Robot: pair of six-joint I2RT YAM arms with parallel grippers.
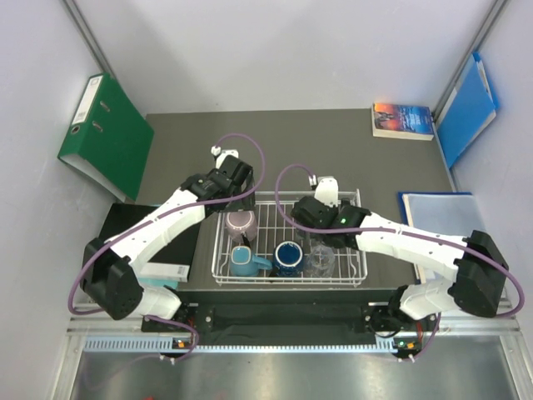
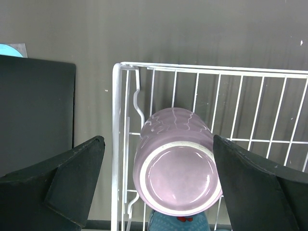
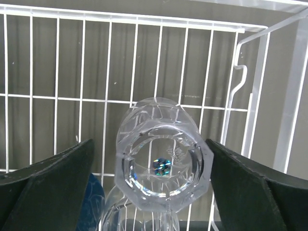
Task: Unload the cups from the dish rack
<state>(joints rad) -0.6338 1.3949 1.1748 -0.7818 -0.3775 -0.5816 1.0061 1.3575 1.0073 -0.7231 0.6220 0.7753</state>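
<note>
The white wire dish rack (image 1: 350, 279) holds a pale pink mug (image 1: 241, 223), a teal mug (image 1: 243, 262), a navy mug (image 1: 289, 256) and two clear tumblers (image 1: 323, 260). In the left wrist view the pink mug (image 2: 178, 166) stands upside down in the rack's corner (image 2: 117, 120). My left gripper (image 2: 158, 138) is open, with a finger on each side of the mug and not touching it. My right gripper (image 3: 149, 142) is open around an upturned clear tumbler (image 3: 161, 161), with small gaps on both sides. The second tumbler (image 3: 139, 219) lies just below it.
A green binder (image 1: 108, 133) leans at the far left, and a book (image 1: 403, 121) and a blue folder (image 1: 466, 108) lie at the far right. A black pad (image 1: 137, 237) lies left of the rack and a blue clipboard (image 1: 441, 208) right of it. The teal mug (image 2: 178, 224) sits just in front of the pink one.
</note>
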